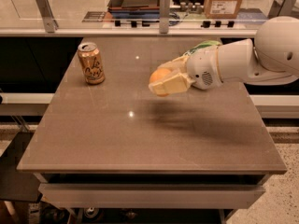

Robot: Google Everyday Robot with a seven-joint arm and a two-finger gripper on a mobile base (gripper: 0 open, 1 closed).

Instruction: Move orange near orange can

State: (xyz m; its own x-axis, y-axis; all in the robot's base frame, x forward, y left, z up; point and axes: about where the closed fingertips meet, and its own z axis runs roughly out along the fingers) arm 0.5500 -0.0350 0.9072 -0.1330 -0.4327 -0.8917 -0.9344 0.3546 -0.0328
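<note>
The orange can (91, 63) stands upright at the far left of the brown table (140, 139), gold with a silver top and dark script. My gripper (161, 82) reaches in from the right on a white arm and is shut on the orange (160, 75), holding it above the table's middle. The orange is partly covered by the cream fingers (170, 85). It is about a can's height to the right of the can, apart from it.
A green snack bag (203, 46) lies at the far right of the table, mostly hidden behind my arm. A glass rail with metal posts (163, 6) runs along the table's far edge. Boxes and a tray stand beyond it.
</note>
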